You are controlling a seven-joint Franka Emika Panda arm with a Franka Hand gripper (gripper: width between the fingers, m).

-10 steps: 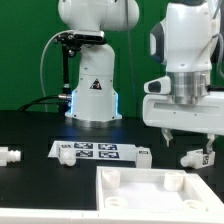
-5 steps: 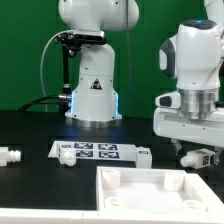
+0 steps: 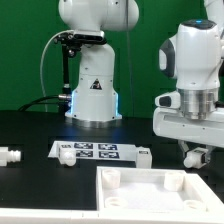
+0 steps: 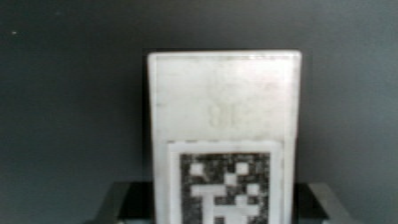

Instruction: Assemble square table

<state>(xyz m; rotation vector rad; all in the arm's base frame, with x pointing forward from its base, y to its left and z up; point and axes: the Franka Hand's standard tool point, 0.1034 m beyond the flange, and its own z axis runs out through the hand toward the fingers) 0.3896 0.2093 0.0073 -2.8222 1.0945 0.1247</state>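
**A:** What have I got under the arm?

**B:** A short white stubby plastic leg (image 4: 217, 100) with a black-and-white square tag (image 4: 228, 182) on its face. It sits low at the exterior view's right, at about desk level, just beyond the far right corner of the white plastic square tabletop panel (image 3: 140, 200) with raised corner sockets

**A:** And the tool?

**B:** The tool (image 3: 198, 154) is down over the leg. In the wrist view the dark fingers (image 4: 128, 205) sit against its two long sides with no gap I can make out, so I read it as closed on the leg

**A:** How will it handle?

**B:** My guess is light and rigid, with smooth plastic that could slip or twist if I pinch it near one end. I'd hold across the plain flat sides near the middle, clear of the end meant for a socket

**A:** Anything nearby to mind?

**B:** The panel is close. A small white part (image 3: 143, 155) and the marker board (image 3: 95, 151) lie on the black desk (image 3: 30, 135) toward the exterior view's left, well apart from the tool. Another short white leg (image 3: 8, 156) lies at the far left edge
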